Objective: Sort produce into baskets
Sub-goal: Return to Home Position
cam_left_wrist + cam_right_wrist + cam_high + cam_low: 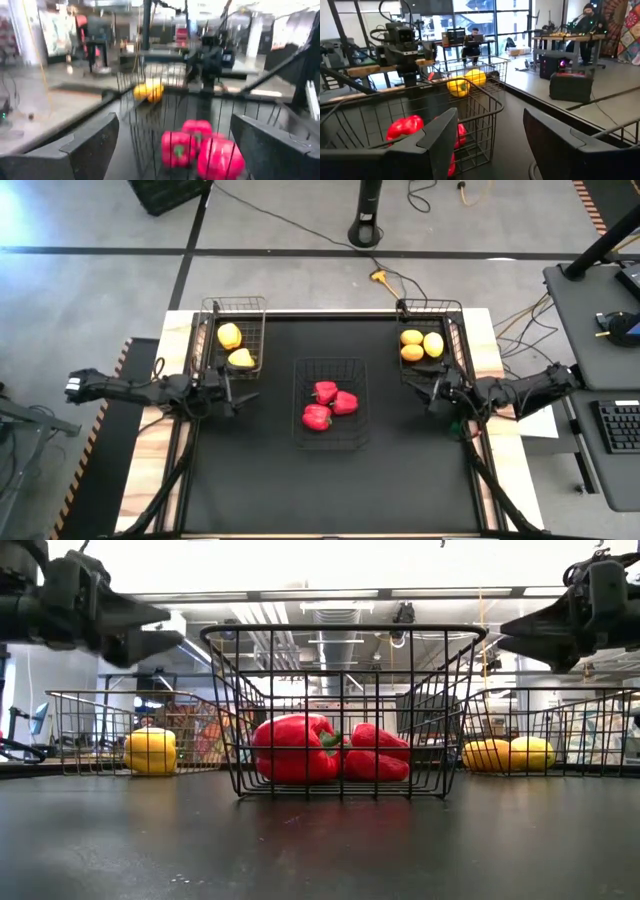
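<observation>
While both arms hang over the table's side edges: L gripper at left edge, fingers apart, empty; R gripper at right edge, same.
Left basket, far-left corner: 2 yellow peppers.
Centre basket, mid-table: 3 red peppers (bunched, touching).
Right basket, far-right corner: 3 orange-yellow fruits.

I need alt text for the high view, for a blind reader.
From above, three rectangular wire baskets stand on a black table: the left basket holds two yellow bell peppers, the centre basket three red bell peppers, the right basket three orange-yellow round fruits. The left gripper and right gripper hang open near the outer baskets.
</observation>
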